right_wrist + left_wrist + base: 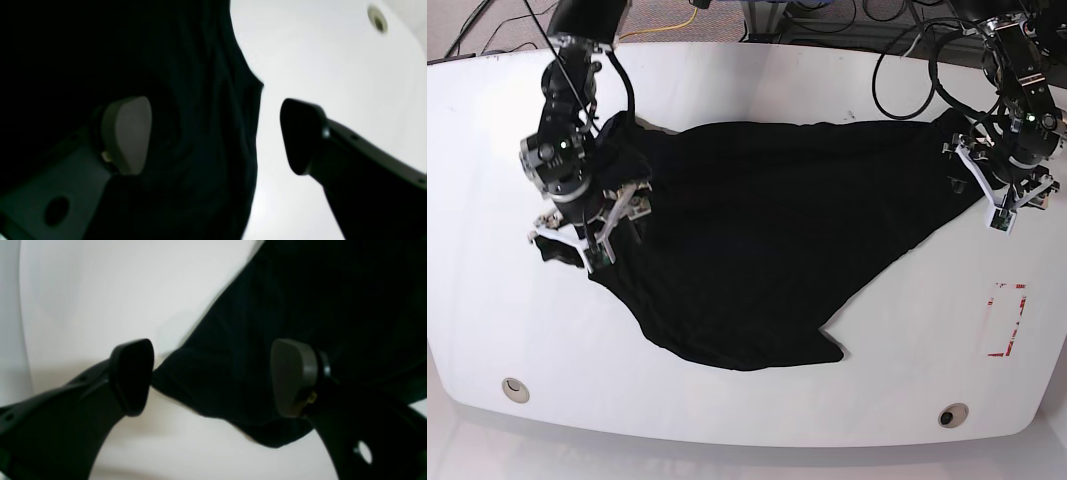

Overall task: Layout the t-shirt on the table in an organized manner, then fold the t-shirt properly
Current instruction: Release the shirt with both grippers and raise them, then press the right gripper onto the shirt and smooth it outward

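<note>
The black t-shirt [767, 230] lies spread and wrinkled across the middle of the white table [747, 90], with a pointed corner toward the front. My left gripper [992, 195] is at the shirt's right end. In the left wrist view it [213, 376] is open, and a corner of the t-shirt [233, 373] lies between its fingers without being pinched. My right gripper [577, 240] is over the shirt's left end. In the right wrist view it [213, 135] stands open astride the edge of the t-shirt [200, 133], one finger [126, 133] over cloth and the other over bare table.
A red rectangular outline [1007, 320] marks the table at the front right. Small round holes sit near the front left [515, 388] and front right [952, 413]; one hole [377, 18] shows in the right wrist view. Cables [907, 60] trail over the back edge.
</note>
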`<move>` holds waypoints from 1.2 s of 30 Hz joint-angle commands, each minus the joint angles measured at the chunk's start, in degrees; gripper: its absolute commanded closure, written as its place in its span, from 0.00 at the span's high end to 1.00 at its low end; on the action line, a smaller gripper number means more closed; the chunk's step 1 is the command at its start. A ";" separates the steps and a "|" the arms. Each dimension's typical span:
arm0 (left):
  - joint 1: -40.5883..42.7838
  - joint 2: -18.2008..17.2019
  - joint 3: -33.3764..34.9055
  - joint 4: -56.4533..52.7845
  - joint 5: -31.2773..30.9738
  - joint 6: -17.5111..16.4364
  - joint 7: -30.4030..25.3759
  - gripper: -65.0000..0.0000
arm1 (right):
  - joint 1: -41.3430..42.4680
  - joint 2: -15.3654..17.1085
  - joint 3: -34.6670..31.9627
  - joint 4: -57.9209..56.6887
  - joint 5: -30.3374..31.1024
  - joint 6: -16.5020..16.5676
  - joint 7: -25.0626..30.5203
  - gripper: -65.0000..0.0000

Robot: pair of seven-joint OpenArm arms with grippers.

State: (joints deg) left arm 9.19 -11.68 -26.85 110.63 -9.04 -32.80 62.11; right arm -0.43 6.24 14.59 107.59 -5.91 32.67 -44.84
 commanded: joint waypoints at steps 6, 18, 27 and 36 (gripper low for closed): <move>0.00 -0.84 -4.40 0.89 -0.06 0.31 -0.61 0.79 | 8.38 -1.27 0.05 -10.23 1.82 4.83 0.75 0.90; 2.63 -0.76 -12.84 0.98 -0.06 0.31 -0.61 0.77 | 14.80 -3.65 -10.24 -19.63 10.70 7.33 0.84 0.86; 2.98 -0.67 -16.45 0.98 -0.06 0.40 -0.61 0.39 | 20.95 -4.79 -16.39 -29.57 14.31 7.33 1.72 0.21; 3.07 -0.76 -16.36 0.98 -0.06 0.49 -0.61 0.05 | 30.10 -6.99 -16.39 -49.17 10.70 7.33 12.62 0.03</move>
State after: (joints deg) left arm 12.51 -11.64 -42.96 110.63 -8.82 -32.56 62.28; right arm 26.02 -0.08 -1.93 63.96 5.08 39.70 -36.67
